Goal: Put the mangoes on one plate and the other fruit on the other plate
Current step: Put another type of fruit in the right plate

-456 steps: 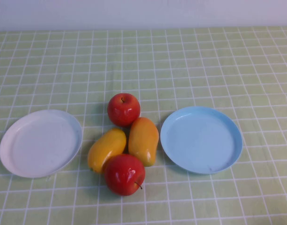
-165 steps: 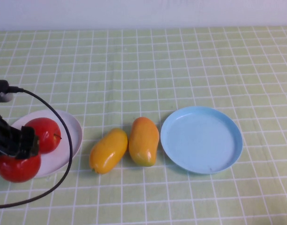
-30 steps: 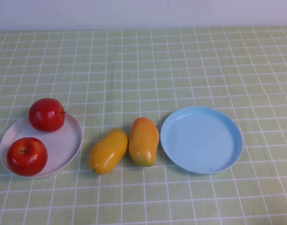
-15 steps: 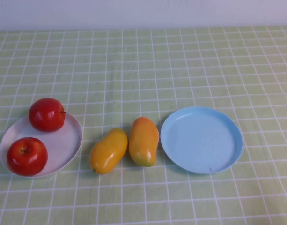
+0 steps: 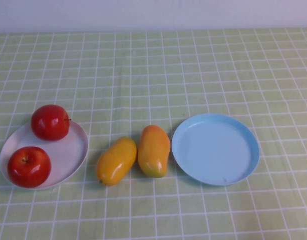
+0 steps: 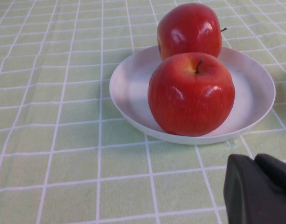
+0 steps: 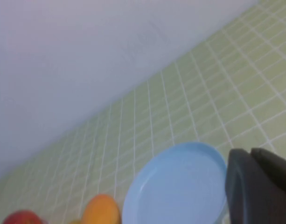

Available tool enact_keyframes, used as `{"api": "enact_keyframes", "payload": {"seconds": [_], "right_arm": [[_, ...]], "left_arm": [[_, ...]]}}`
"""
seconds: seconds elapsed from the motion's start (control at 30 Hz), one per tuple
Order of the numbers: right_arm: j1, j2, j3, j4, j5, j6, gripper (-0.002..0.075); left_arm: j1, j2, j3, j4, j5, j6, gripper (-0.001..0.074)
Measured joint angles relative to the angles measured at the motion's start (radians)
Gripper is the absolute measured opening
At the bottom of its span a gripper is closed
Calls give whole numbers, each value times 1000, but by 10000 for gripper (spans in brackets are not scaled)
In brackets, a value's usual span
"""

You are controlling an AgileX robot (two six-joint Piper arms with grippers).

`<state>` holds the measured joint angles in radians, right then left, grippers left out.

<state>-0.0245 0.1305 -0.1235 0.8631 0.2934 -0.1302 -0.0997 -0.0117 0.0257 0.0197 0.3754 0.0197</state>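
While mangoes (image 5: pixel 134 154) lie between plates, left claw (image 6: pixel 257 189) shut near apples (image 6: pixel 190 93), right claw (image 7: pixel 257 189) shut

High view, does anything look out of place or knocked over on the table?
Nothing spilled or damaged. Both apples sit on the white plate; the mangoes lie on the cloth beside the bare blue plate.

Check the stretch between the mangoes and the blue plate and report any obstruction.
Nothing visible: the orange mango lies right beside the blue plate, with the yellow mango to its left. Both apples sit on the white plate.
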Motion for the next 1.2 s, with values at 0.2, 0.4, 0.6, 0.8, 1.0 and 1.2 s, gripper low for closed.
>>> {"api": "enact_keyframes", "payload": {"seconds": [0.2,0.4,0.6,0.8,1.0,1.2], "right_arm": [[0,310,-257,-128,269,-68,-17],[0,586,-440,-149,393,-193,-17],[84,824,-558,-163,405,-225,-17],[328,1045,-731,-220,388,-193,-17],[538,1279,-933,-361,410,-67,14],[647,1494,-1159,-476,497,90,221]], "left_arm": [[0,0,0,0,0,0,4],[0,0,0,0,0,0,4],[0,0,0,0,0,0,4],[0,0,0,0,0,0,4],[0,0,0,0,0,0,4],[0,0,0,0,0,0,4]]}}
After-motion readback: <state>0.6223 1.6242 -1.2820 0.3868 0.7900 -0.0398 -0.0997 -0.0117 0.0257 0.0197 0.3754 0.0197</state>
